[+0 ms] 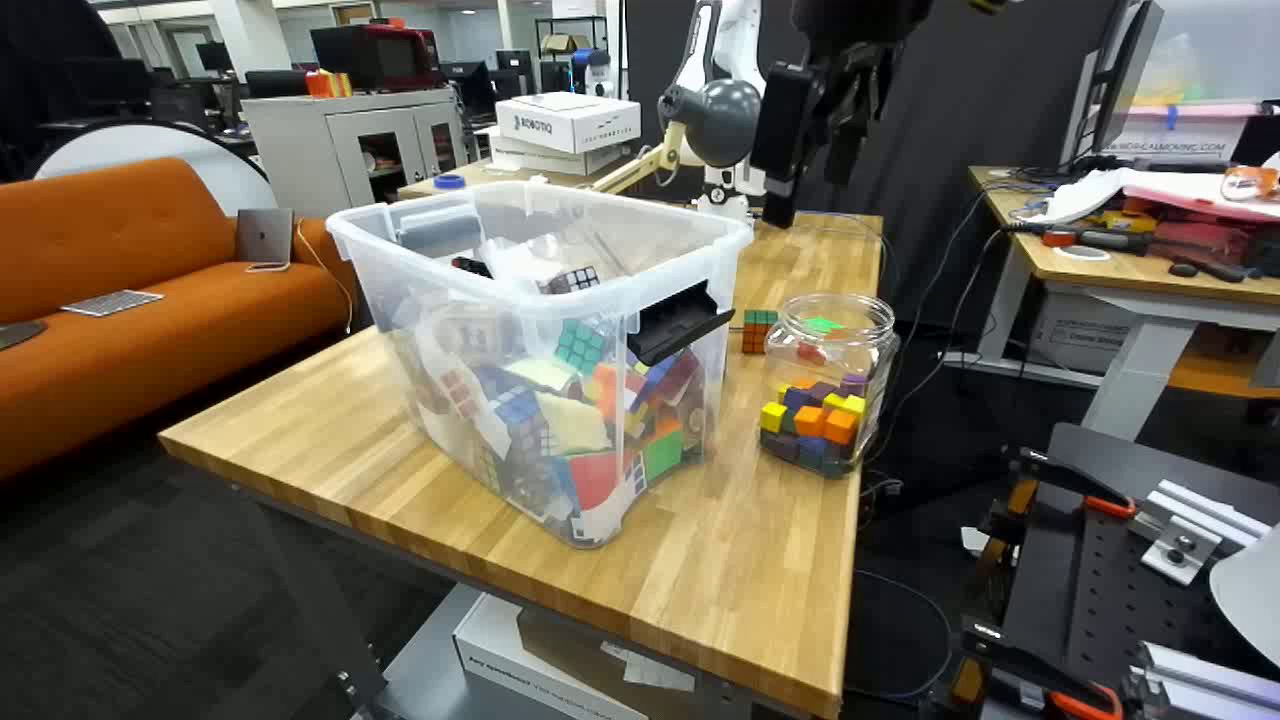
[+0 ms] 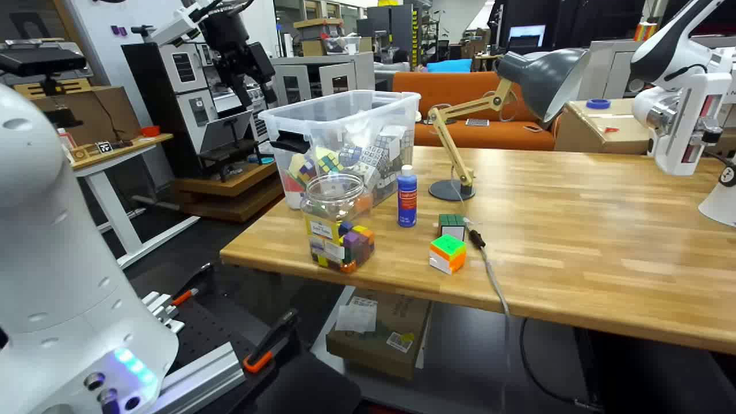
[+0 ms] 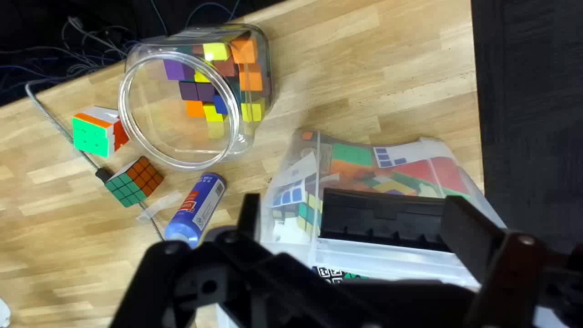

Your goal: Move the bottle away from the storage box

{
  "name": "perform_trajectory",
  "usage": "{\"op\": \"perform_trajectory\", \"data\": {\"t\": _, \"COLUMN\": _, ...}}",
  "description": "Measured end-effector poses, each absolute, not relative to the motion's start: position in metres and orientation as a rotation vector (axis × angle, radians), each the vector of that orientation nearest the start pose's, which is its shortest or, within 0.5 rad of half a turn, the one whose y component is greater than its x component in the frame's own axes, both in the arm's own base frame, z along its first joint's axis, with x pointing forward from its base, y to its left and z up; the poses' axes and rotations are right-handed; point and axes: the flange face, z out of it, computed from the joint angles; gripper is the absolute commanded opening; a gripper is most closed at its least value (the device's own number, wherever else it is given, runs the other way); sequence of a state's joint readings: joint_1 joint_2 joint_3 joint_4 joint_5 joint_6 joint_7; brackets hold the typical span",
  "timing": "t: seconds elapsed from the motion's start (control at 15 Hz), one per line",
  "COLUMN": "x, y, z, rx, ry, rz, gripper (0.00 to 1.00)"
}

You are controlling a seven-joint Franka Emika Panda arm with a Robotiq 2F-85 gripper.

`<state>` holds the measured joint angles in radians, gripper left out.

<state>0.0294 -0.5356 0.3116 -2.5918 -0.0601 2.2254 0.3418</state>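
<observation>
Bottle (image 2: 407,198) upright on the table (image 2: 575,207) beside the storage box (image 2: 339,118).

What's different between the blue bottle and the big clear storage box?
The bottle is small and slim; the storage box is far bigger. The bottle is blue with its cap on, while the storage box is see-through and open-topped. The bottle has a red label; the storage box shows a dark handle. Both stand upright on the wooden table.
</observation>
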Motion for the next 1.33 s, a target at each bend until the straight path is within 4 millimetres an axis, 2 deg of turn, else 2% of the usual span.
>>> {"op": "perform_trajectory", "data": {"t": 0.27, "x": 0.374, "y": 0.124, "z": 0.442, "rx": -3.268, "ry": 0.028, "rz": -0.331, "gripper": 1.00}}
{"op": "perform_trajectory", "data": {"t": 0.6, "x": 0.376, "y": 0.070, "z": 0.444, "rx": -3.231, "ry": 0.301, "rz": -0.315, "gripper": 1.00}}
{"op": "perform_trajectory", "data": {"t": 0.8, "x": 0.374, "y": 0.044, "z": 0.456, "rx": -3.221, "ry": 0.419, "rz": -0.353, "gripper": 1.00}}
{"op": "perform_trajectory", "data": {"t": 1.33, "x": 0.370, "y": 0.044, "z": 0.459, "rx": -3.221, "ry": 0.437, "rz": -0.360, "gripper": 1.00}}
